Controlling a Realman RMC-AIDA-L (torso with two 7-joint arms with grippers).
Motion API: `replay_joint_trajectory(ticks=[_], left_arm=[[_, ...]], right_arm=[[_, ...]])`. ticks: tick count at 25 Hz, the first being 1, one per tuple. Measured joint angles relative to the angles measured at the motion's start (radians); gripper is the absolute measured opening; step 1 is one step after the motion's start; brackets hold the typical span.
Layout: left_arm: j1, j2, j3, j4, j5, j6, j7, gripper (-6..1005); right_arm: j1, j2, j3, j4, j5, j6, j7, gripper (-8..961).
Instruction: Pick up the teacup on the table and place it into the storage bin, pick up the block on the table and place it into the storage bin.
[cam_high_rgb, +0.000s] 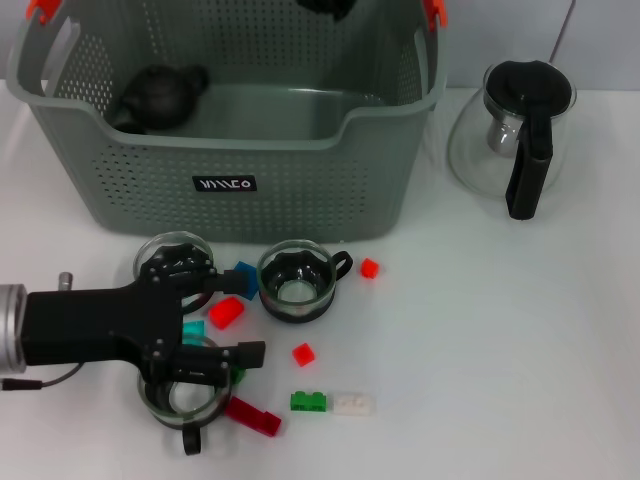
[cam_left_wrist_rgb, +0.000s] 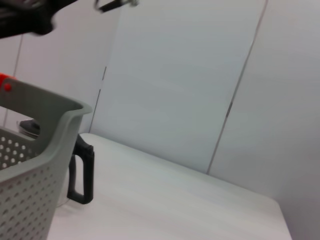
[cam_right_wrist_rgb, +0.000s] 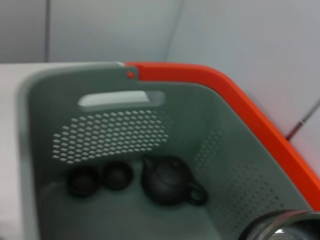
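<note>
Head view: the left gripper (cam_high_rgb: 195, 318) hangs at lower left, fingers spread apart, over two clear glass teacups (cam_high_rgb: 174, 252) on the white surface (cam_high_rgb: 500, 350). A third glass teacup (cam_high_rgb: 295, 281) and small coloured plastic blocks (cam_high_rgb: 227, 311) lie unpicked. The grey-green perforated plastic storage bin (cam_high_rgb: 300, 190) fills the upper frame; its black label is illegible.

Left wrist view: bin corner, a black handle, the white table and wall.

Right wrist view: a dark teapot (cam_right_wrist_rgb: 167, 181) and two dark cups (cam_right_wrist_rgb: 116, 174) are binned; a glass teacup (cam_right_wrist_rgb: 280, 226) sits at lower right. The right gripper holds this glass teacup.
</note>
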Motion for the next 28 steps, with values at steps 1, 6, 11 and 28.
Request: replay_joint_trajectory(ticks=[1, 6, 11, 28], left_arm=[[-0.003, -0.001, 0.000, 0.009, 0.000, 0.000, 0.006, 915], [-0.015, -0.002, 0.000, 0.034, 0.002, -0.004, 0.020, 914], [-0.017, -0.004, 0.000, 0.046, 0.005, -0.018, 0.025, 913], [-0.010, -0.007, -0.009, 0.052, 0.000, -0.028, 0.033, 912]], right_arm=[[0.005, 0.000, -0.008, 0.029, -0.001, 0.035, -0.002, 56], [0.034, 0.004, -0.028, 0.159, -0.003, 0.164, -0.026, 56], [0.045, 0.008, -0.036, 0.235, 0.000, 0.235, -0.061, 57], [0.021, 0.029, -0.110, 0.321, -0.005, 0.301, -0.093, 57]])
